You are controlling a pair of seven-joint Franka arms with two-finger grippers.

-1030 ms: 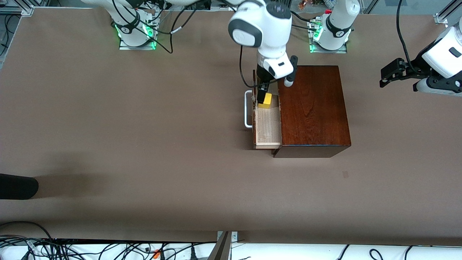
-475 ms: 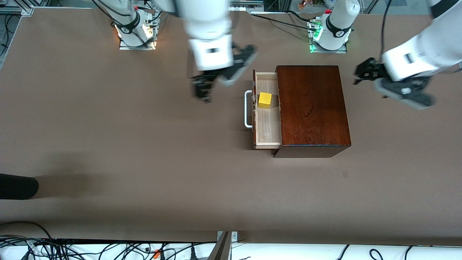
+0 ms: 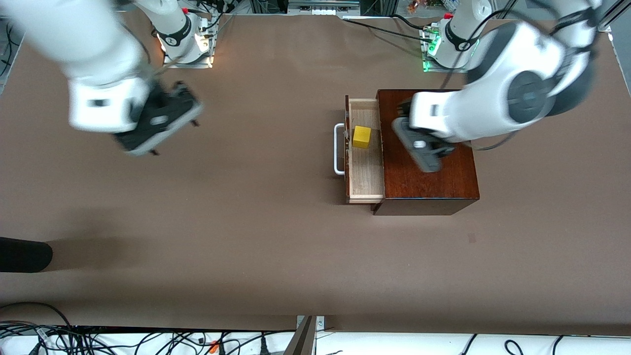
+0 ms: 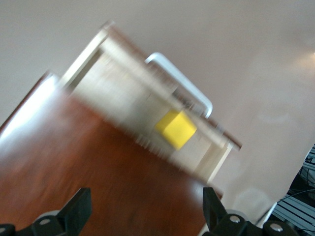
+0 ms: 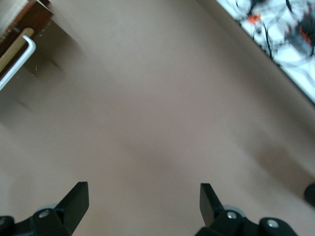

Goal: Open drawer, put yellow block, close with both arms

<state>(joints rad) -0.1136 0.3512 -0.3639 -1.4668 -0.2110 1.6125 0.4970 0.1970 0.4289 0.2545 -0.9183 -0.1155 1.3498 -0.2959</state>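
You see drawer (image 3: 366,162) pulled out of mahogany box (image 3: 428,148), yellow block (image 3: 361,136) inside. Left gripper (image 3: 423,148) over box top, fingers spread, empty. Right gripper (image 3: 157,122) over bare table (image 3: 246,222) toward right arm's end, fingers wide apart, empty.

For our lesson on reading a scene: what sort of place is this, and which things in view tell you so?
Most likely a robotics lab test bench. Two white arms are bolted to a brown table, aluminium framing edges it, and loose cables lie along one side. The only props are a drawer and a yellow block.
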